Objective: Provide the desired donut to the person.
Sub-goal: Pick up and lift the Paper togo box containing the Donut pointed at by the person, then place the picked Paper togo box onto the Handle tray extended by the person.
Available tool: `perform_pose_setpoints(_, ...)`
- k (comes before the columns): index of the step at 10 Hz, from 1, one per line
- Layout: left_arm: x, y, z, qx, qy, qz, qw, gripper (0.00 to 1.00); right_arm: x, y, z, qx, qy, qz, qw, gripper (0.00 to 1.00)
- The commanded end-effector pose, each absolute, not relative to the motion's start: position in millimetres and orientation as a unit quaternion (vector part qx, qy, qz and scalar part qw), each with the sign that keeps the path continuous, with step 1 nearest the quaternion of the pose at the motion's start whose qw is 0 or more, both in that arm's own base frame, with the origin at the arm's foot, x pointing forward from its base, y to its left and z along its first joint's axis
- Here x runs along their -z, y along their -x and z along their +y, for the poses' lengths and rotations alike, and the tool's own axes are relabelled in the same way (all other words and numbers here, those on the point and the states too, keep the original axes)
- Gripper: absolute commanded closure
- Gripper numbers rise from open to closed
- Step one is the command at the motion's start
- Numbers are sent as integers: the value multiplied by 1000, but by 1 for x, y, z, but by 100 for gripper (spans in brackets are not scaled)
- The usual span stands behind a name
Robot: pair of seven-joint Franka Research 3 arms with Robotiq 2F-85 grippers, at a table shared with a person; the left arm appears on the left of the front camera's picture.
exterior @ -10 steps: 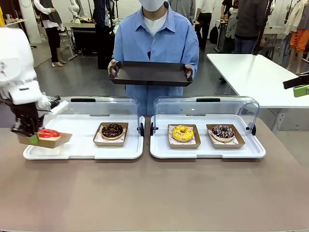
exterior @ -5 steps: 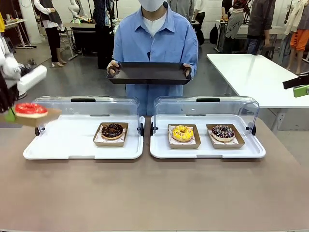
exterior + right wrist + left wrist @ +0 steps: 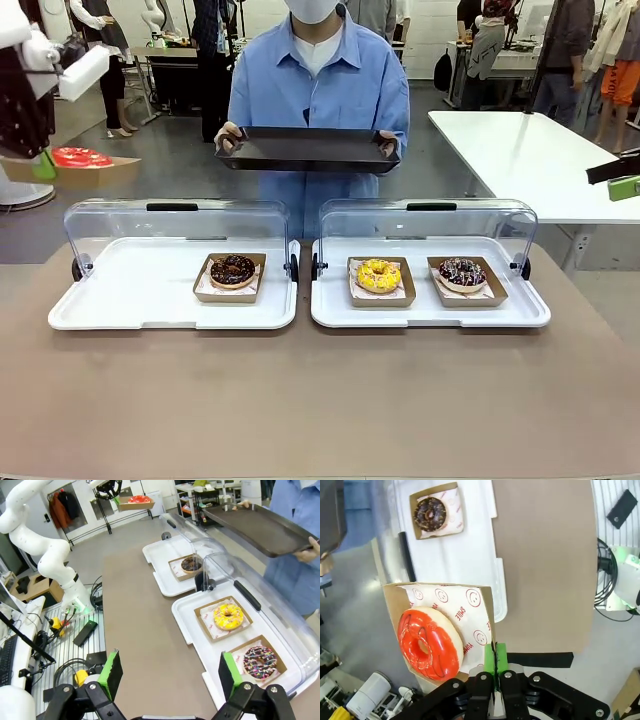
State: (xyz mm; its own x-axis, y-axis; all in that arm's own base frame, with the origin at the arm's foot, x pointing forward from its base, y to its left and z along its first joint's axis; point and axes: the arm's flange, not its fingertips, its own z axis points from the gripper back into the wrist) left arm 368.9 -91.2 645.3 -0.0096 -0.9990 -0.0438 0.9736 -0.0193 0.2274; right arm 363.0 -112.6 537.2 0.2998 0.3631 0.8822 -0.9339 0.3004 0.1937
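Currently, the left gripper (image 3: pixel 495 652) pinches the paper boat (image 3: pixel 470 605) carrying the red donut (image 3: pixel 429 642), aloft left of the left case (image 3: pixel 130 290), which contains a chocolate donut (image 3: pixel 232 269). The right case (image 3: pixel 430 312) contains a yellow donut (image 3: pixel 378 274) and a sprinkled donut (image 3: pixel 461 271). The right gripper (image 3: pixel 171 672) is spread. The person (image 3: pixel 320 85) holds a black tray (image 3: pixel 310 148).

Four donuts (image 3: pixel 233 270) on four cardboard trays (image 3: pixel 260 260), two lidded cases (image 3: pixel 120 290), one dark tray (image 3: pixel 310 150).

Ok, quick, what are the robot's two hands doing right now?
Left gripper: shut on the cardboard tray with the red donut.
Right gripper: open, holding nothing.
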Motion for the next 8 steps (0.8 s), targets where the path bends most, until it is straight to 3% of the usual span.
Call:
perform_pose_setpoints(1, -653, -370, -95, 697, -81, -78, 708, 100, -538, -363, -113, -456, -380, -385, 707, 0)
perform_pose_setpoints(8, -650, -374, -93, 704, -96, -69, 700, 100, -538, -363, -113, -456, -380, -385, 707, 0)
